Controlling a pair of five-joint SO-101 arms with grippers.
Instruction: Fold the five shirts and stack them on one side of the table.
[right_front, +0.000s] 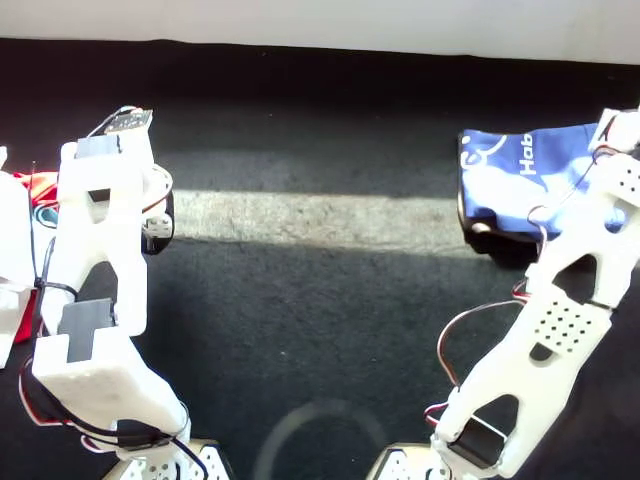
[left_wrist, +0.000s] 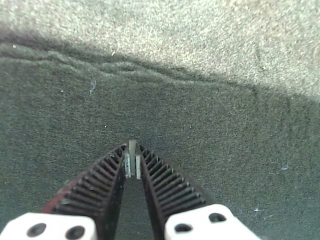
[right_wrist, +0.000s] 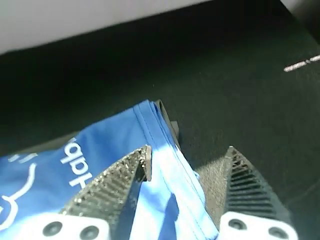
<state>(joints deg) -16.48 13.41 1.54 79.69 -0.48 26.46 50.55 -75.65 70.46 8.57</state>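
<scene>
Right gripper (right_wrist: 188, 152) is spread wide across one edge of a folded blue shirt (right_wrist: 112, 142). One finger is over the cloth and the other over the dark table (right_wrist: 240, 75) just beside it, likely to settle or square the fold. The blue shirt lies toward the far right corner of the table, probably the chosen stacking side. A darker layer peeks from beneath its edge, perhaps another folded shirt. Left gripper (left_wrist: 132, 161) has its fingers pressed together with nothing between them, pointing down at bare felt toward the table's left edge. The high view places the shirt against the table's edges and adds red and white cloth (right_front: 30, 185) bunched at the left edge, likely shirts awaiting folding. The wrist views give each gripper's finger spacing up close.
</scene>
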